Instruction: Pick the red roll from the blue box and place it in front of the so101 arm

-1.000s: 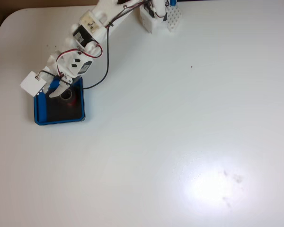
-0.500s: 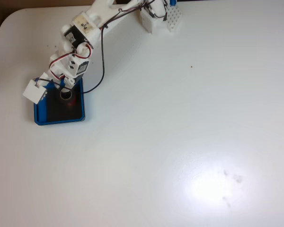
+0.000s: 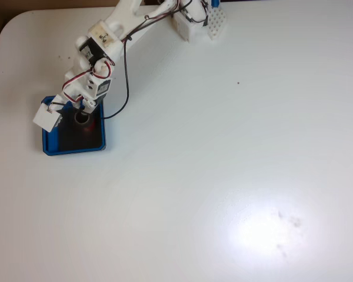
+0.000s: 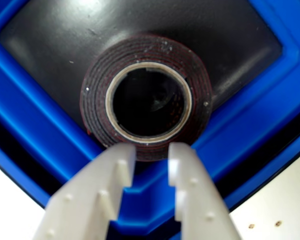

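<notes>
Hovering over the roll in the blue box

Reaching from the top edge of the fixed view, the so101 arm (image 3: pixel 100 44) stretches down-left across the white surface (image 3: pixel 223 164) to the blue box (image 3: pixel 101 136), which sits near the left side of that view. White links, black servos, red and black wires looping off its side. A small label shows on the upper servo housing; the writing is too small to read. No other brand or lettering legible in either view.

The red roll (image 3: pixel 87 121) lies inside the blue box, on the black floor, toward the box's upper edge as the fixed view shows it. Partly covered there by the arm's tip.

Wrist view: the roll (image 4: pixel 97 107) seen end-on, dark outer windings with a thin red fringe, pale ring around a hollow core. It sits close against the box's blue inner wall (image 4: pixel 35 125).

The end effector (image 4: pixel 151 150) comes in from the bottom edge of the wrist view, two white fingers (image 4: pixel 115 172) slightly apart with a narrow gap between them. Their tips overlap the near rim of the roll. Whether they touch it I cannot tell; nothing is clamped between them.

A white perforated base block (image 3: pixel 216 22) stands at the top of the fixed view beside the arm's foot.
</notes>
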